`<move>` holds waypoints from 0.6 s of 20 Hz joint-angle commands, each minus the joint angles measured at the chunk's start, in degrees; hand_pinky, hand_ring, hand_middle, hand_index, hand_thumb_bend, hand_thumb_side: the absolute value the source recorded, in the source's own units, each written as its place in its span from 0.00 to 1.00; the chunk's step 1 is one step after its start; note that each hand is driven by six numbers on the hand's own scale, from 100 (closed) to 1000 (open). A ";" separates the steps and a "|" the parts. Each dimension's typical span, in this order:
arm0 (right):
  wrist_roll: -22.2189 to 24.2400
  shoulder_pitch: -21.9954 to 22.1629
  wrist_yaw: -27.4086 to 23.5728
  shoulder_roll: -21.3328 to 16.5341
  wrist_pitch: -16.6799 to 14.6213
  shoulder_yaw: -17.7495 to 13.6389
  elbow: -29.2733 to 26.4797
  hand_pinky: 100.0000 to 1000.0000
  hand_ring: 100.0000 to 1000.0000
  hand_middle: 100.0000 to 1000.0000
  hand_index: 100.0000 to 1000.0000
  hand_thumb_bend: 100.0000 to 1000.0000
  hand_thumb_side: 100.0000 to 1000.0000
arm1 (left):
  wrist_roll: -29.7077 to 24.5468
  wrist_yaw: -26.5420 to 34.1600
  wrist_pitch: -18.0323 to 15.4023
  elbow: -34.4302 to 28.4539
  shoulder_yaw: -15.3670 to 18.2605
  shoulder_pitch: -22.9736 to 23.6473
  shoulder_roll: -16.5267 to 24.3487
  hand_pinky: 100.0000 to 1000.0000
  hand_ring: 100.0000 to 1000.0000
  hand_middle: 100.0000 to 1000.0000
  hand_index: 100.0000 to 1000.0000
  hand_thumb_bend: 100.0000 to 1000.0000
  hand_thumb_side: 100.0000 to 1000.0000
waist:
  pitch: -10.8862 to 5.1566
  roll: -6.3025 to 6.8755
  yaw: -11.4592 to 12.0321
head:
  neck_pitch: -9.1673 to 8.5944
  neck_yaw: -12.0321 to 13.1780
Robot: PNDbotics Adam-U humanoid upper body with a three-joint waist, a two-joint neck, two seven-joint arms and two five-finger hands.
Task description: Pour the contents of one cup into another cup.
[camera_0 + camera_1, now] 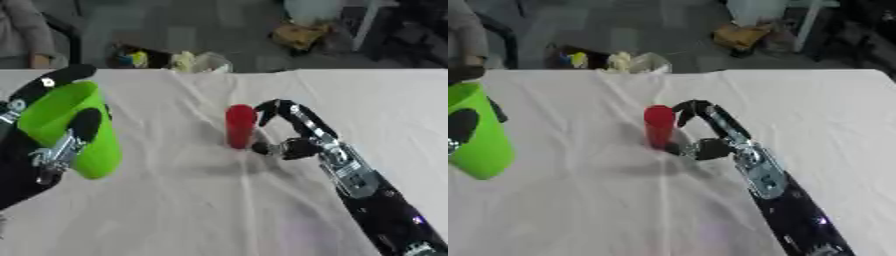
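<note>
Left hand (52, 150) gripping raised green cup (66, 127), right hand (293, 135) curled beside upright red cup (240, 125)

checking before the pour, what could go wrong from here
1. The red cup is narrow and stands upright on wrinkled white cloth; the right hand, curled beside it, could tip it.
2. The green cup, lifted in the left hand, is much wider, so pouring may spill past the red cup.
</note>
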 commanded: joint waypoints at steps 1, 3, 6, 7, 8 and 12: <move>-0.48 -1.67 1.24 -0.31 -0.41 -0.56 0.87 0.86 0.55 0.46 0.74 0.65 0.36 | -0.80 -0.15 -0.18 -1.17 -0.32 -1.14 0.13 0.00 0.59 0.52 0.88 0.00 0.45 | -0.68 0.22 0.34 | -0.45 -0.42; -0.58 -2.20 1.86 -0.17 -0.63 -0.53 1.61 0.86 0.55 0.46 0.74 0.65 0.36 | -1.17 -0.50 -0.14 -1.17 -0.58 -1.33 0.14 0.00 0.59 0.52 0.88 0.00 0.44 | -0.56 0.29 0.64 | -0.51 -0.59; -0.84 -2.81 2.78 0.05 -0.91 -0.53 2.78 0.86 0.55 0.46 0.74 0.66 0.36 | -1.66 -0.97 -0.03 -1.17 -1.03 -1.78 0.22 0.00 0.59 0.52 0.88 0.00 0.44 | -0.30 0.35 1.03 | -0.69 -0.84; -0.97 -2.98 3.06 0.11 -0.99 -0.55 3.15 0.86 0.55 0.46 0.74 0.66 0.36 | -1.82 -1.09 -0.05 -1.17 -1.21 -2.00 0.25 0.00 0.60 0.52 0.88 0.00 0.44 | -0.19 0.36 1.16 | -0.74 -0.93; -1.14 -3.11 3.32 0.16 -1.06 -0.58 3.49 0.86 0.55 0.46 0.74 0.66 0.36 | -1.94 -1.19 -0.04 -1.17 -1.35 -2.17 0.27 0.00 0.60 0.52 0.88 0.00 0.44 | -0.11 0.37 1.26 | -0.77 -0.98; -2.16 -3.66 4.37 0.41 -1.21 -0.83 4.71 0.86 0.55 0.46 0.73 0.66 0.36 | -2.56 -1.46 0.16 -1.17 -2.23 -3.09 0.29 0.00 0.60 0.52 0.88 0.00 0.43 | 0.29 0.41 1.70 | -0.97 -1.07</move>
